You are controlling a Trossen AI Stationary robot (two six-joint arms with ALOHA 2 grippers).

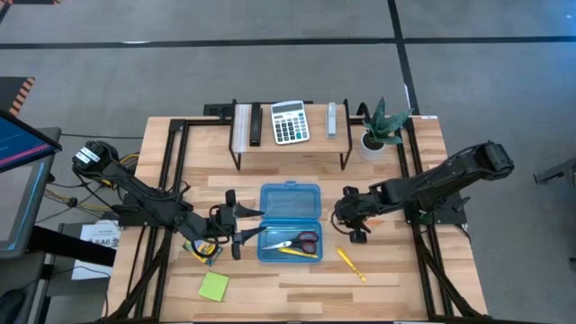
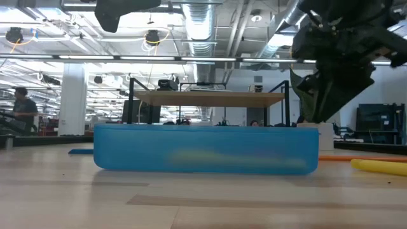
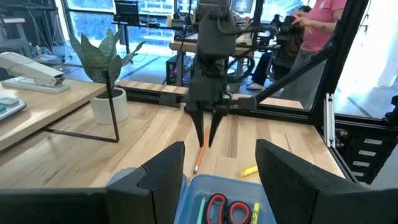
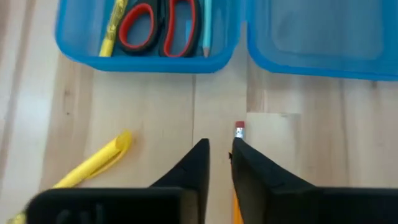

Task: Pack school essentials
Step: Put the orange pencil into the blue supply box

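The translucent blue case (image 1: 289, 220) lies open. Its near tray holds the red-handled scissors (image 1: 300, 241), a yellow marker (image 1: 297, 253) and a thin teal pen (image 4: 206, 28). My left gripper (image 1: 245, 225) hovers open at the case's left side, above the tray (image 3: 217, 193). My right gripper (image 4: 219, 155) points down just right of the case, its fingers close together with a narrow gap. An orange pencil with a red eraser (image 4: 239, 129) lies flat on the table beside one fingertip. A second yellow marker (image 1: 351, 264) lies on the table nearer the front edge. My right gripper comes down from above over the orange pencil (image 3: 198, 158), which lies flat on the table along one finger (image 4: 255, 171). The finger is still well above the table, so it does not touch the pencil.
A yellow-green crayon box (image 1: 202, 250) and a lime-green sticky pad (image 1: 213, 286) lie left of the case toward the front. On the raised shelf (image 1: 288, 144) at the back are a calculator (image 1: 289, 121) and a stapler (image 3: 31, 70). A potted plant (image 1: 382, 128) stands beside the shelf. A person shows beyond the table.
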